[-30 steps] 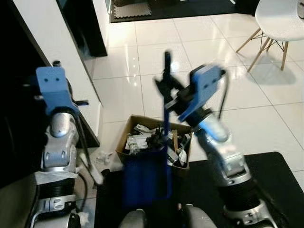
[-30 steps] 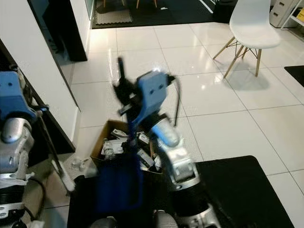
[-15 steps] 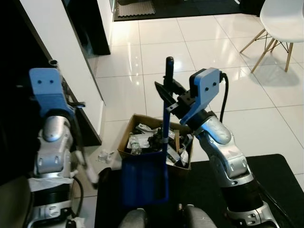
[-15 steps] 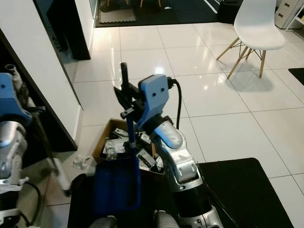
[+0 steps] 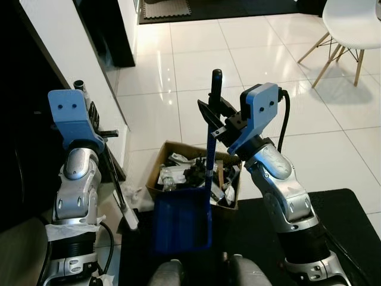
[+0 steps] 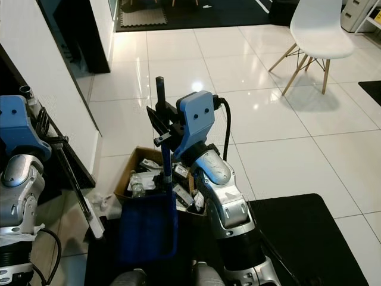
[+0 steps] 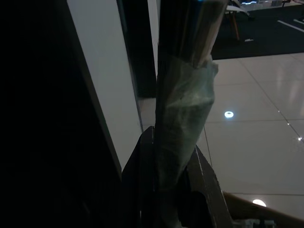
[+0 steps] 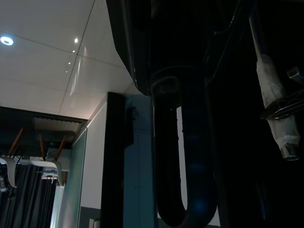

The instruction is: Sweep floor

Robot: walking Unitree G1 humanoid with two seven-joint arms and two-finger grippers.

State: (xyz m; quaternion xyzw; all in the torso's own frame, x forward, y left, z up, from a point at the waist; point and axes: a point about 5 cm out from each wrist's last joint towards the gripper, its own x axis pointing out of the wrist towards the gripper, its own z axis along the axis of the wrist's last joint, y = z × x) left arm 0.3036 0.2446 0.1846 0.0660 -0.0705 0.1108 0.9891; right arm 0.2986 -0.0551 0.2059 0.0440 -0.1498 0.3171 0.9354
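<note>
Left gripper (image 5: 95, 119): raised beside the white wall panel (image 5: 65, 59), its fingers clamped on the broom (image 5: 116, 179); the left wrist view shows the two dark fingers pressed on the tape-wrapped part of the handle.
Broom: its thin handle slants down from the left gripper toward the floor (image 5: 178, 71), with the pale lower end near the robot's left side; whether the head touches the tiles cannot be told.
Crumpled scrap (image 5: 138, 193): a pale bit of litter on the tiles between the broom's lower end and the box, still unswept.
Cardboard box (image 5: 159, 159): open on the floor just ahead of the robot, full of mixed rubbish, its near edge by the black mat (image 5: 345, 220).
Dustpan (image 5: 181, 226): blue, hanging upright from its long handle, the pan just in front of the box's near side and above the mat.
Right gripper (image 5: 209, 116): held up over the box, its fingers closed on the dustpan handle below the black top grip.
White chair (image 5: 351, 24): well apart at the far right.
Risk: the pan could swing and knock the box or spill rubbish if the right arm moves sharply; the slanted broom may twist in the grip or scrape the wall panel, since it sits so close.
</note>
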